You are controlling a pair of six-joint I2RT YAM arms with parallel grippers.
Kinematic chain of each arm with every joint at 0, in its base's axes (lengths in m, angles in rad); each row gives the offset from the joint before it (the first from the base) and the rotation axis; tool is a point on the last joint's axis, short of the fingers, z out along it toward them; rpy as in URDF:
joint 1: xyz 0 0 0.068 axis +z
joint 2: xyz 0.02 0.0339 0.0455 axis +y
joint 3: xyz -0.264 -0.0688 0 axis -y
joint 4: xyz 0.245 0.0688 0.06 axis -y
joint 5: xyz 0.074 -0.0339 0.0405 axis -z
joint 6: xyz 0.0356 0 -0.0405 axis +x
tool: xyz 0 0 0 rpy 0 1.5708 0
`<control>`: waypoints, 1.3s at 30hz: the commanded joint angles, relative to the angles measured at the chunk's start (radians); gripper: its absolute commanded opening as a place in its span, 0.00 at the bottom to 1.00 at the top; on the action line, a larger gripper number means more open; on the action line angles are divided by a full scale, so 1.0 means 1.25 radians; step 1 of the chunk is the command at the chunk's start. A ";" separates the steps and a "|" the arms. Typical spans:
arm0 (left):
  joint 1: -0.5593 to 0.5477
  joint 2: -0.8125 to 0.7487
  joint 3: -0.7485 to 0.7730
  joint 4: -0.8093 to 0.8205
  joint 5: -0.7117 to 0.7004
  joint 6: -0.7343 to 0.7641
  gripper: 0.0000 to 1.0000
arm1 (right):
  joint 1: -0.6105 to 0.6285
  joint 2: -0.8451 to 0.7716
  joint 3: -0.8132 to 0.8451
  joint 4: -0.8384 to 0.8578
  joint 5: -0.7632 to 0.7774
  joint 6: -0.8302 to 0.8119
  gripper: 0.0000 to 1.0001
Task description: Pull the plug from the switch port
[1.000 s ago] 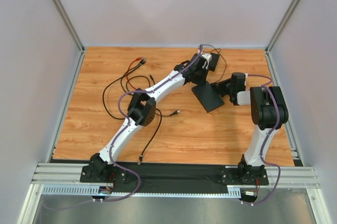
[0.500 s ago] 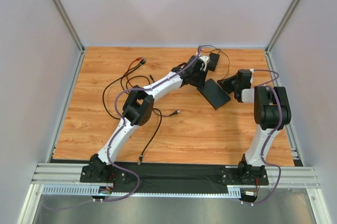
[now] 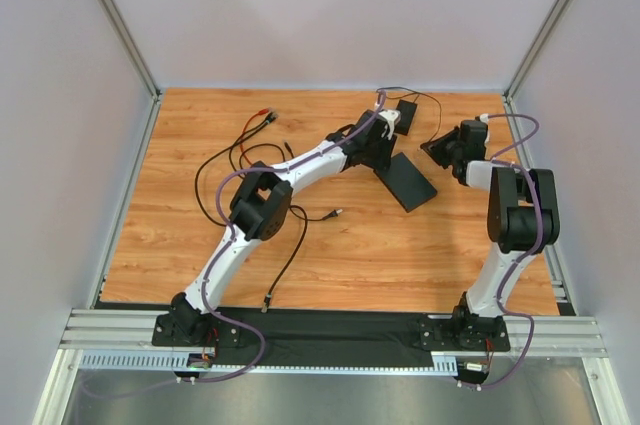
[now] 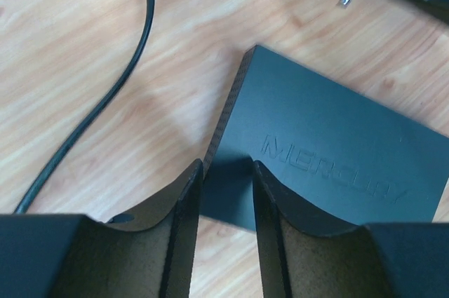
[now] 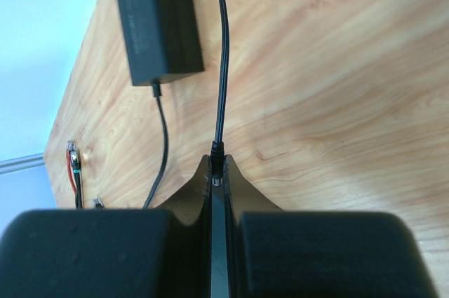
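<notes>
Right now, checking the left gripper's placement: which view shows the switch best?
Left wrist: the switch is close up, lettering readable, one corner between the left gripper's fingers. Top external shows it nearly whole but small. Right wrist misses it.

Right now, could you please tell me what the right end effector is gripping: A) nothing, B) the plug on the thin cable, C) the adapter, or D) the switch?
B: in the right wrist view the right end effector is shut on the plug, with its cable leading away.
</notes>
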 commanded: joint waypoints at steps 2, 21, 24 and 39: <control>-0.009 -0.131 -0.108 0.088 -0.038 0.045 0.43 | -0.007 -0.089 0.022 -0.066 0.043 -0.092 0.00; 0.199 -0.390 -0.542 0.348 -0.033 -0.048 0.47 | 0.227 -0.009 0.199 -0.177 -0.048 -0.102 0.02; 0.225 -0.397 -0.572 0.360 -0.019 -0.065 0.47 | 0.264 0.044 0.237 -0.175 -0.082 -0.064 0.02; 0.244 -0.436 -0.627 0.405 0.005 -0.075 0.47 | 0.333 0.116 0.358 -0.351 -0.024 -0.158 0.42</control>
